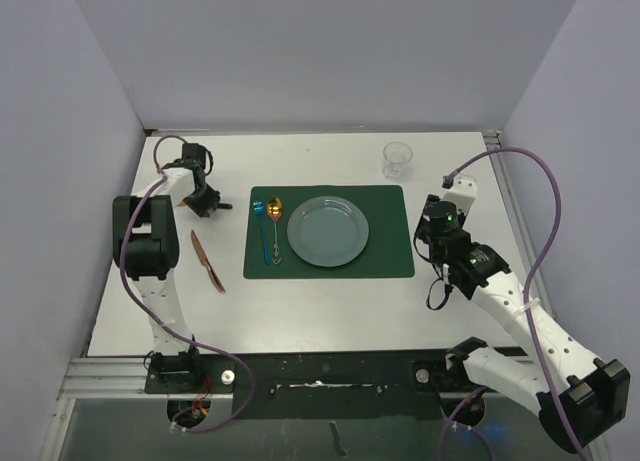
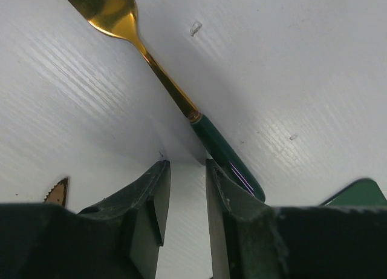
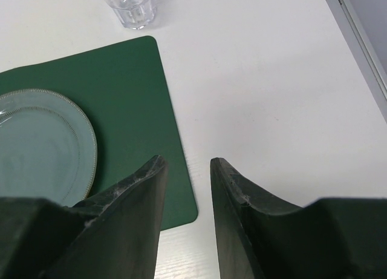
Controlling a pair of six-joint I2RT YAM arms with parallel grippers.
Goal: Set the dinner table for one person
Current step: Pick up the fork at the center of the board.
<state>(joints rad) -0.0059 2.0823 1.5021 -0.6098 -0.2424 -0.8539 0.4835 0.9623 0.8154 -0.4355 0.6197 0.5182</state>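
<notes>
The white dinner table carries a dark green placemat with a grey-blue plate on it. A spoon with a gold bowl lies on the mat left of the plate. A gold fork with a green handle lies on the bare table far left. My left gripper stands low beside it, open by a narrow gap with only table between the fingers; the handle runs just past the right fingertip. My right gripper hangs open and empty over the mat's right edge.
A gold knife lies on the table left of the mat, its serrated tip showing in the left wrist view. A clear glass stands beyond the mat's far right corner. Metal rails edge the table on the right.
</notes>
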